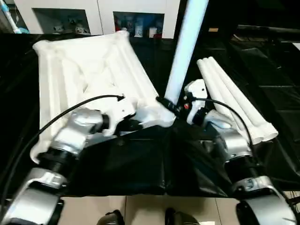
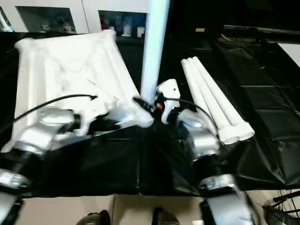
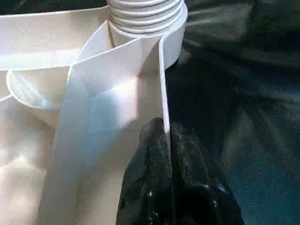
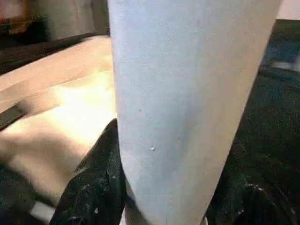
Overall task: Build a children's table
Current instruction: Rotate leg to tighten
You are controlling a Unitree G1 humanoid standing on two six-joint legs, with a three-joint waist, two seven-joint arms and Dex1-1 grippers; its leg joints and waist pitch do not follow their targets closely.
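Tabletop, white and ribbed side up, is lying flat on the black sheeting toward the robot's left, its near corner socket sitting just in front of the robot. One white leg is standing nearly upright in that socket, its ridged end showing at the socket's mouth in the left wrist view. Three more legs are lying side by side on the sheeting to the right, well apart from the top. The right gripper is holding the standing leg near its base, a black finger pressing on each side. The left gripper is pinching the thin edge wall of the tabletop just beside the socket, fingers closed tightly on it.
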